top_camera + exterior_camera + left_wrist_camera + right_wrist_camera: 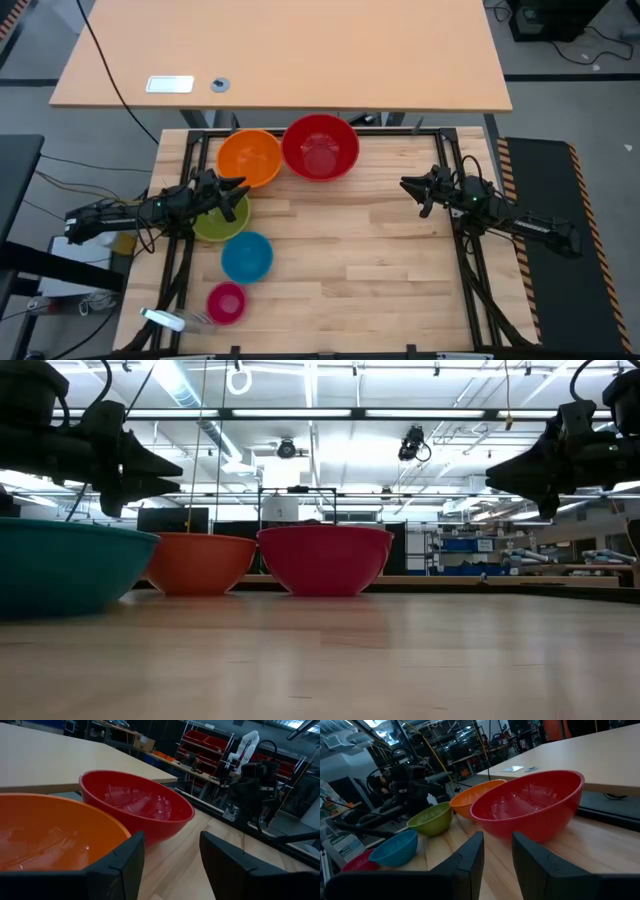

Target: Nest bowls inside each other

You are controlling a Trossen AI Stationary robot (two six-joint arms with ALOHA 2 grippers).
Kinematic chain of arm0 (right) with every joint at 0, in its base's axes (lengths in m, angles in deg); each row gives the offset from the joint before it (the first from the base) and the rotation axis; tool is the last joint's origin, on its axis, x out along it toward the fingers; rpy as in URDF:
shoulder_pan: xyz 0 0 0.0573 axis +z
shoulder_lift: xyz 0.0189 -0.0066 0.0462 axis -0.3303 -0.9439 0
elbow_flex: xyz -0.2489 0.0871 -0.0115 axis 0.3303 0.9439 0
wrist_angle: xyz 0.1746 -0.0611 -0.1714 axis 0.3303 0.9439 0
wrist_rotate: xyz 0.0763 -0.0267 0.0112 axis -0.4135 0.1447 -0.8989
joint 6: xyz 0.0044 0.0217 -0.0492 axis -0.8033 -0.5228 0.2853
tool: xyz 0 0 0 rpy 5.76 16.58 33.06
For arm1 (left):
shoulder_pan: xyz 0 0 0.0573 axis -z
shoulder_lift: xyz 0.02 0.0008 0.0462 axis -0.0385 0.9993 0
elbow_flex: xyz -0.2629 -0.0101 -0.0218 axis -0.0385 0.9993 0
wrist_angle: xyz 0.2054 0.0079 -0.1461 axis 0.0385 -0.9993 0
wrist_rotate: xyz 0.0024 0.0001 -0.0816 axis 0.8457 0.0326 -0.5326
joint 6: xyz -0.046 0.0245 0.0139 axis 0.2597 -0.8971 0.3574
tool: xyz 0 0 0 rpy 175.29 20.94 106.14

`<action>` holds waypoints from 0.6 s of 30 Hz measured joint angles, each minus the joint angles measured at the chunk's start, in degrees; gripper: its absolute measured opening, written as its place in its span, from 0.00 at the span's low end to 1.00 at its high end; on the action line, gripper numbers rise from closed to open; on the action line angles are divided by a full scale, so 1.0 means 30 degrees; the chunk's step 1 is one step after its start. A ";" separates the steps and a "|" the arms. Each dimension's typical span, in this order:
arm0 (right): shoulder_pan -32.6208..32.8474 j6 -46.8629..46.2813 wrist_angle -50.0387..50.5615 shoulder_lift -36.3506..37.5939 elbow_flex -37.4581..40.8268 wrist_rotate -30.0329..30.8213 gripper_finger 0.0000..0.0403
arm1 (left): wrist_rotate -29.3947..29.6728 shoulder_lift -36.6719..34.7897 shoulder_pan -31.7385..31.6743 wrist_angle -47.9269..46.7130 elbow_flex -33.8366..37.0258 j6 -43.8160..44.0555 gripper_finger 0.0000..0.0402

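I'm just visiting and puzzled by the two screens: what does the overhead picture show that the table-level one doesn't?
Only the overhead view shows the yellow-green bowl, the pink bowl, and the left gripper open above the yellow-green bowl.

Only the table-level view shows the ceiling lights behind.

Both show the red bowl, orange bowl, blue bowl and the open, empty right gripper.

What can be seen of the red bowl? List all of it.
The red bowl is the largest of the five: round, glossy, apparently plastic, with light glinting off its empty inside. It stands upright, mouth up, at the far edge of the wooden table, near the middle. The orange bowl sits close beside it on the left arm's side; whether their rims touch cannot be told. Nothing lies in it, and neither pincer holds it.
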 joint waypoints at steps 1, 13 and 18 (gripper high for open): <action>0.0002 0.0002 -0.0002 0.0000 0.0000 -0.0004 0.27 | 0.0003 0.0000 0.0006 0.0000 0.0000 0.0000 0.48; 0.0004 0.0000 -0.0004 0.0000 0.0000 -0.0006 0.27 | 0.0003 0.0005 0.0000 0.0000 -0.0007 0.0000 0.48; 0.0003 0.0001 -0.0002 0.0000 0.0000 -0.0005 0.27 | 0.0022 0.0007 0.0000 0.0160 0.0000 -0.0036 0.48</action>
